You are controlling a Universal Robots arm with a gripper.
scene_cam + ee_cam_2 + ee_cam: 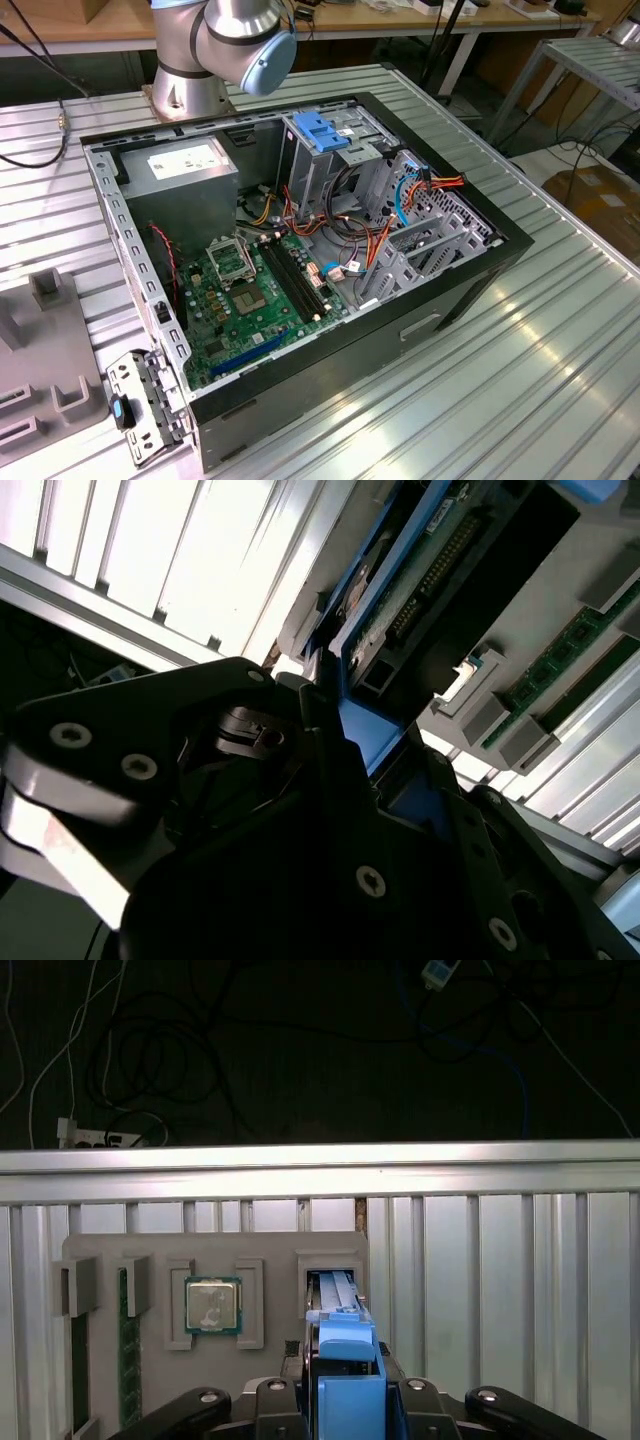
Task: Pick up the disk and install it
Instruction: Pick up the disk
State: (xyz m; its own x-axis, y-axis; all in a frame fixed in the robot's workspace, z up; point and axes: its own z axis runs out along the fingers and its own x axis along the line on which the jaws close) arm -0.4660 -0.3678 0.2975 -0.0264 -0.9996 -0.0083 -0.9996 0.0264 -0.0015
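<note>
The disk (338,1305) stands on edge in a slot of a grey holder block (270,1250) on the ribbed metal table. Its blue plastic rail runs back between my black fingers (300,1390). My gripper (347,1365) sits right at the disk's near end, with the jaws pressed against both sides of the blue rail. In the second wrist view the disk (425,575) shows its green circuit side and blue rail, with the gripper (350,750) part open around the rail. In the exterior view the open computer case (470,290) lies on the table, and my arm (230,40) stands behind it.
The holder block also carries a processor chip (213,1305) and memory sticks (128,1350). Just beyond it runs the table's edge rail (320,1175), with cables on the dark floor past that. Inside the case stand a metal cage with a light-blue latch (325,130) and a grey box (185,170).
</note>
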